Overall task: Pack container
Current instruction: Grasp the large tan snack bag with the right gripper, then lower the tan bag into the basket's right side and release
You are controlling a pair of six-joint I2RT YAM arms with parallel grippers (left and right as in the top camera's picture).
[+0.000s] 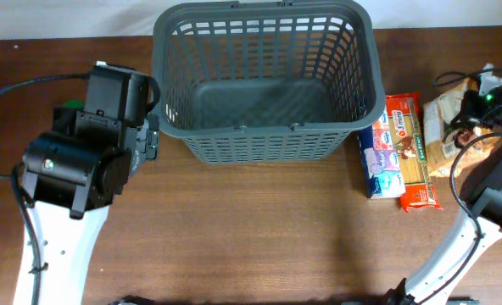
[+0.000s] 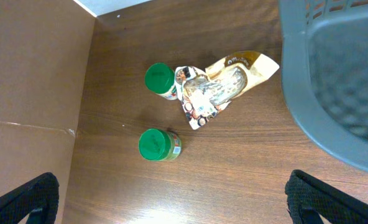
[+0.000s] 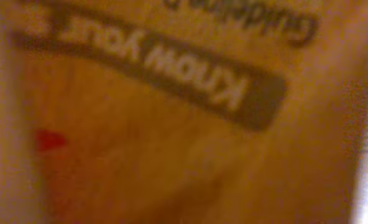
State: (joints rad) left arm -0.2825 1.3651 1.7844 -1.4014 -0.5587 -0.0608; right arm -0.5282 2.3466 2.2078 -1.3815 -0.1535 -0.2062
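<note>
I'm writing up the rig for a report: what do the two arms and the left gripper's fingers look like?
The left arm and right arm match: white lower links, bulky black joint housings, thin black cables looping alongside, and a small green light on each. The left gripper has matte black fingers.

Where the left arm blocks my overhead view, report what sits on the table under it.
Observer: Two green-lidded jars stand upright there, apart from each other.
Operator: List anything else beside them.
Observer: A crumpled snack bag lies against one jar, between it and the basket.
Operator: Give me the left gripper's state.
Observer: The left gripper is open, fingertips wide apart, holding nothing.
</note>
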